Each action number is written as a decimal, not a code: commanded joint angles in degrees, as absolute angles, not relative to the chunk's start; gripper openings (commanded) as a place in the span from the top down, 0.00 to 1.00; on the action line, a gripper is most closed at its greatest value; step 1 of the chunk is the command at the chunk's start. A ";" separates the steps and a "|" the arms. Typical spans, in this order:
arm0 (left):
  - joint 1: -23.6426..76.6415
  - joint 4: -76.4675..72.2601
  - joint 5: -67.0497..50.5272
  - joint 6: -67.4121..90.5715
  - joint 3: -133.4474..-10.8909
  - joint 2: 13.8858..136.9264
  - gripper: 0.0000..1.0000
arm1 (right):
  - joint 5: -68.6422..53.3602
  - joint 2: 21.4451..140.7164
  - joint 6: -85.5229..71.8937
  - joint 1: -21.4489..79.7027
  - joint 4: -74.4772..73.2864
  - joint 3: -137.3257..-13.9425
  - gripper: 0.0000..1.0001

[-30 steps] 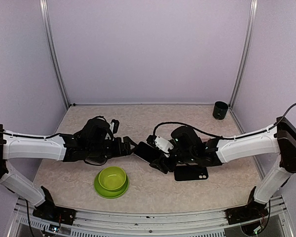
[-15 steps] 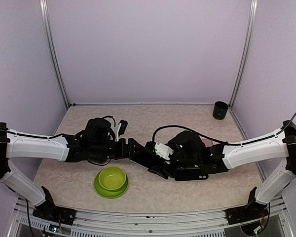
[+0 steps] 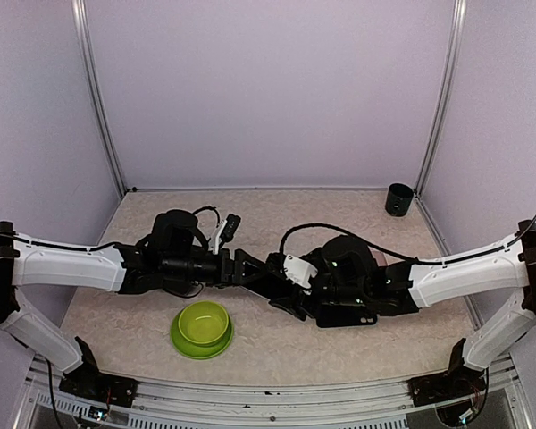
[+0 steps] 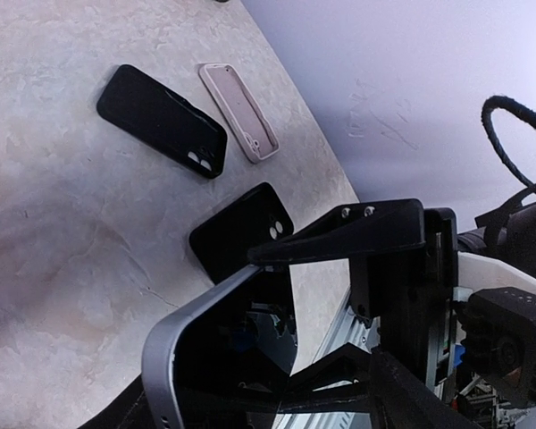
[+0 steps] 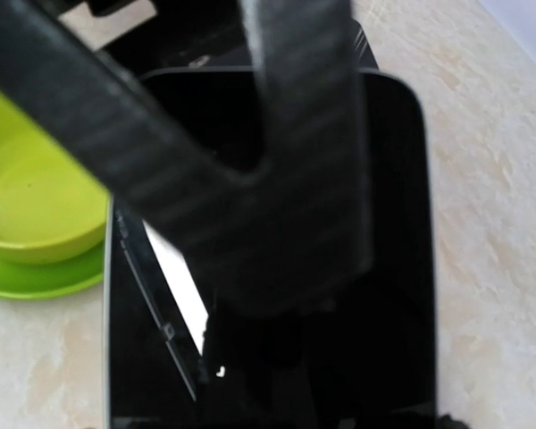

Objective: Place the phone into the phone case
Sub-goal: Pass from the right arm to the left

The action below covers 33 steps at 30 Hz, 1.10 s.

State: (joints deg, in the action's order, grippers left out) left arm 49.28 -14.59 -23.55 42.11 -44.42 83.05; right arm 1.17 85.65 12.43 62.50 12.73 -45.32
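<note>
The phone (image 3: 266, 282), black with a grey frame, hangs above the table between my two grippers. My right gripper (image 3: 288, 297) is shut on it; in the right wrist view the dark screen (image 5: 393, 223) fills the frame behind one finger (image 5: 295, 179). My left gripper (image 3: 243, 268) is open, its jaws wide on either side of the phone's other end (image 4: 174, 344). An empty black phone case (image 4: 241, 228) lies on the table beyond it and also shows in the top view (image 3: 348, 315), partly under my right arm.
A green bowl on a green saucer (image 3: 202, 328) sits at the front left, right beside the phone (image 5: 36, 206). A second black case (image 4: 161, 121) and a pink case (image 4: 238, 112) lie farther off. A black cup (image 3: 398, 198) stands at the back right.
My left gripper has moved right until its jaws stand around the phone. My right gripper has stayed nearly in place with the phone.
</note>
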 commanded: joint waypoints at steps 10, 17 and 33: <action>49.55 -19.17 -28.15 43.23 -43.73 84.60 0.49 | 4.27 83.68 15.18 63.90 17.32 -44.60 0.49; 49.53 -19.07 -27.97 43.20 -44.37 85.66 0.66 | 4.62 83.50 15.84 63.99 17.85 -44.19 0.49; 49.57 -20.15 -28.11 43.67 -44.61 86.89 1.00 | 6.87 82.90 16.37 63.99 18.65 -43.44 0.42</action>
